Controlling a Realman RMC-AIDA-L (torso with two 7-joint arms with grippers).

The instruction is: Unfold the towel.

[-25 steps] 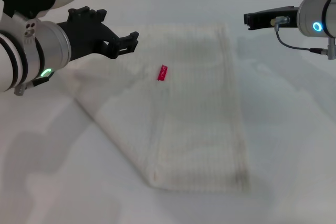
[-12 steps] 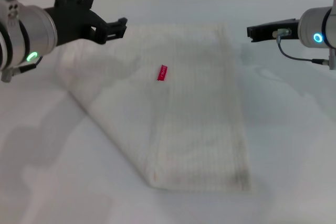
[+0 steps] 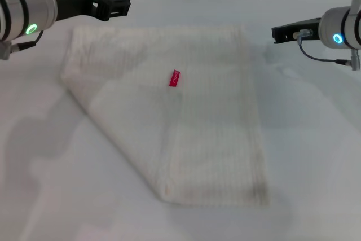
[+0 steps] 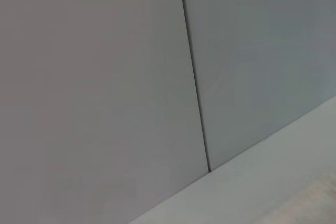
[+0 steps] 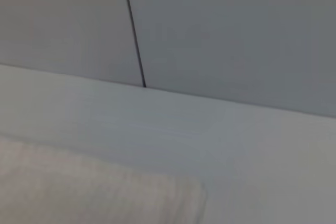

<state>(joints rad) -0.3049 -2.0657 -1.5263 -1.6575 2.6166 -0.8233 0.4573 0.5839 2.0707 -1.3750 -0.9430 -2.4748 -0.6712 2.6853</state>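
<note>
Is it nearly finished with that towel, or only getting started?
Partly done, it seems. The towel lies flat, its red tag showing, but a diagonal fold still crosses its left side. Nothing is in hand: the left gripper and right gripper hover clear. Opening that fold remains.

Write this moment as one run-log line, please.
towel: flat on white table, partly folded | red label tag: visible | left gripper: above far-left corner, empty | right gripper: right of towel, empty

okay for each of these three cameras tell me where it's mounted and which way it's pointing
Head view: on the robot's head, looking forward and down at the towel on the table; left end effector and right end effector show.
Left wrist view: faces the wall and table edge; no fingers show.
Right wrist view: faces the wall and a towel corner, shared with the head view.
</note>
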